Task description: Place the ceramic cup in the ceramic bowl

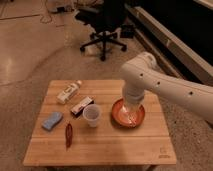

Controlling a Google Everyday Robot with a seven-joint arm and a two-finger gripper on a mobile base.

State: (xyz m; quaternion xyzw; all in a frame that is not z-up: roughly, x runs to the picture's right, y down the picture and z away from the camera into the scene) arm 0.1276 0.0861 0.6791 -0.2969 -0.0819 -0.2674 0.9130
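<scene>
The ceramic cup [92, 115] is a small whitish tapered cup standing upright near the middle of the wooden table [105, 145]. The ceramic bowl [127, 114] is a shallow reddish-brown bowl just right of the cup, with a small gap between them. My white arm reaches in from the right and bends down over the bowl. My gripper [131, 107] hangs over the bowl's middle, right of the cup, and covers part of the bowl's inside.
A white bottle with a label [68, 92] lies at the table's back left. A small dark and white packet [82, 105] lies beside the cup. A blue sponge [52, 120] and a red chili [68, 135] lie at the left. A black office chair [105, 25] stands behind the table.
</scene>
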